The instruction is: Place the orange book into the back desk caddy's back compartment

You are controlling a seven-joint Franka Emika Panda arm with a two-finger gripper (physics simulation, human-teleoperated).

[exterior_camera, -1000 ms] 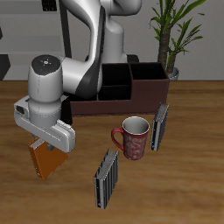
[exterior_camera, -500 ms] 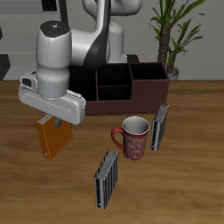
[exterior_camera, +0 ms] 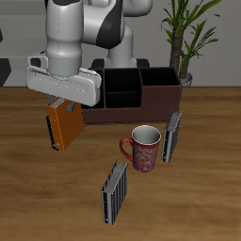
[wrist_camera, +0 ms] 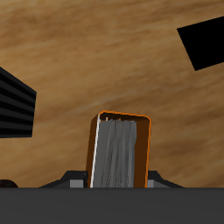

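Plainly unlettered — orange book (exterior_camera: 64, 126) aloft

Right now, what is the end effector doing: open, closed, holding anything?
End effector: closed on the orange book, holding it clear above the table.

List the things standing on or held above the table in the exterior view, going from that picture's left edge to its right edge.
Thin orange book hanging from the gripper → low grey striped book → red mug → another grey striped book.
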